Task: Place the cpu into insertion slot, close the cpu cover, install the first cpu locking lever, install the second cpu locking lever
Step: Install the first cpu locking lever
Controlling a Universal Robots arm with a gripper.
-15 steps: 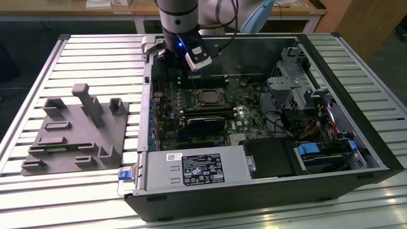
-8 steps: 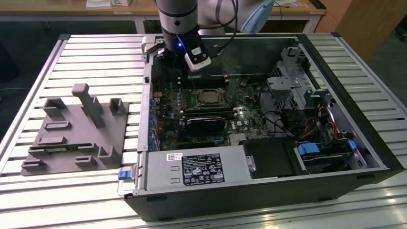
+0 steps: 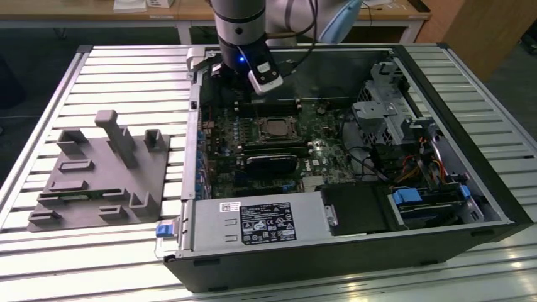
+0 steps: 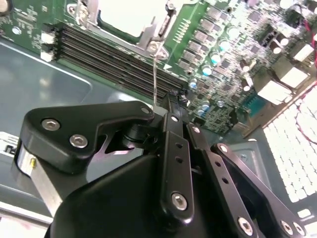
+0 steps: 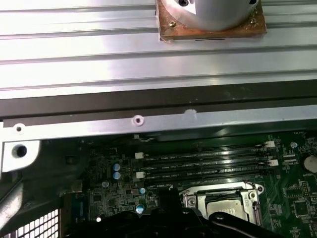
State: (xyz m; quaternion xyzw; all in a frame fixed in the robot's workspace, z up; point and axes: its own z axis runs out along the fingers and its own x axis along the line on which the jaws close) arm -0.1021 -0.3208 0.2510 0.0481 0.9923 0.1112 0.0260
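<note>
The cpu (image 3: 275, 129) lies in the insertion slot (image 3: 259, 121) on the green board inside the open computer case. Its pale face (image 4: 124, 17) shows through the cut-out of the grey metal cpu cover (image 4: 148, 37), which lies flat over it. Both also appear in the first wrist view, the cpu (image 5: 225, 208) framed by the cover (image 5: 190, 201). My gripper (image 3: 241, 94) hangs just behind the socket, near the case's back wall. A thin wire locking lever (image 4: 155, 74) rises from the socket's corner to my gripper (image 4: 166, 106), whose black fingers are shut on its tip.
Long black memory slots (image 4: 109, 54) run beside the socket, close under the fingers. The case wall (image 5: 148, 119) stands right behind them. A black card (image 3: 273, 160), the power supply (image 3: 260, 220) and drive bays (image 3: 419, 201) sit nearer the front. A grey pegged fixture (image 3: 100, 170) lies at the exterior view's left.
</note>
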